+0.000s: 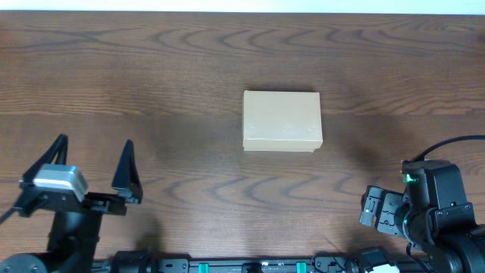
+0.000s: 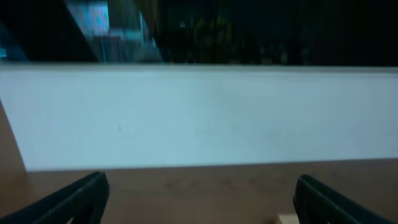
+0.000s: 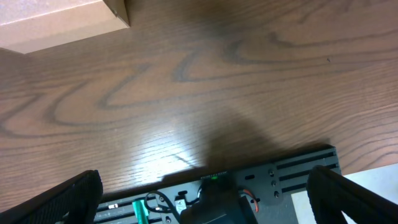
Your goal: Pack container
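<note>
The container [image 1: 282, 120] is a small plain tan cardboard box lying at the middle of the wooden table with its lid flap down. One corner of it shows at the top left of the right wrist view [image 3: 56, 22]. My left gripper [image 1: 94, 145] is at the near left, far from the box, open and empty; its two fingers stand wide apart in the left wrist view [image 2: 199, 205]. My right gripper [image 1: 379, 210] is at the near right, tucked back by the table's front edge, open and empty in the right wrist view [image 3: 205, 199].
A black mounting rail [image 3: 292, 171] with cables and a green light runs along the table's front edge under the right gripper. A white panel [image 2: 199, 118] borders the table's far edge, with a dark room behind it.
</note>
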`<state>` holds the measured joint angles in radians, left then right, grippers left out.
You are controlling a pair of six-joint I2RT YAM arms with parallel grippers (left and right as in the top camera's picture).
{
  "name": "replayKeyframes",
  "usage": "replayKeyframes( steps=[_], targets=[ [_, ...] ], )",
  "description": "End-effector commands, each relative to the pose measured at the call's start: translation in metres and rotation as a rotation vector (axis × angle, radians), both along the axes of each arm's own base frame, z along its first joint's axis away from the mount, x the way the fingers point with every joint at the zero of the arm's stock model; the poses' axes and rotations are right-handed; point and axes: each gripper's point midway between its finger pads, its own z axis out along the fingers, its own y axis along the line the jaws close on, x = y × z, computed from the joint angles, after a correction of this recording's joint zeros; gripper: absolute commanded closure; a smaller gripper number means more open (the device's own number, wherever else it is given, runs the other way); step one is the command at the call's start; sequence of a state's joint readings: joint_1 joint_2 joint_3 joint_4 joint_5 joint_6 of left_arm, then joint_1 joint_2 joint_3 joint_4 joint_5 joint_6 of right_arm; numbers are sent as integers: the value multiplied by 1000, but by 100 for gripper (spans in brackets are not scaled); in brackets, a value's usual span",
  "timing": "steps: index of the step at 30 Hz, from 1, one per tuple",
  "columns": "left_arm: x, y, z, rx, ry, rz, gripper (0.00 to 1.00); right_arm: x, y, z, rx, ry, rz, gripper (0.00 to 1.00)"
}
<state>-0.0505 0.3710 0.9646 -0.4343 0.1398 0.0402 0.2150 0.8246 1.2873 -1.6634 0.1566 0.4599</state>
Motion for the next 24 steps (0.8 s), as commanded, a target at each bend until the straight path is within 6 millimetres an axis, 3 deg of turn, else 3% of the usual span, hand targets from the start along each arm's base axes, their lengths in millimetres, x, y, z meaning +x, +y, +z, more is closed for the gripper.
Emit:
replayKeyframes(
  steps=[1,11,19,24],
  targets=[
    [2,-5,-11,86,-65,-20,5,0,-3,0,-9,-1,-13,1],
    [8,9,-23,221,-353,94,5,0,-3,0,-9,-1,-13,1],
    [11,18,-57,215,-336,140,5,0,-3,0,-9,-1,-13,1],
    [18,30,-81,76,-301,173,5,0,-3,0,-9,-1,-12,1]
  ],
)
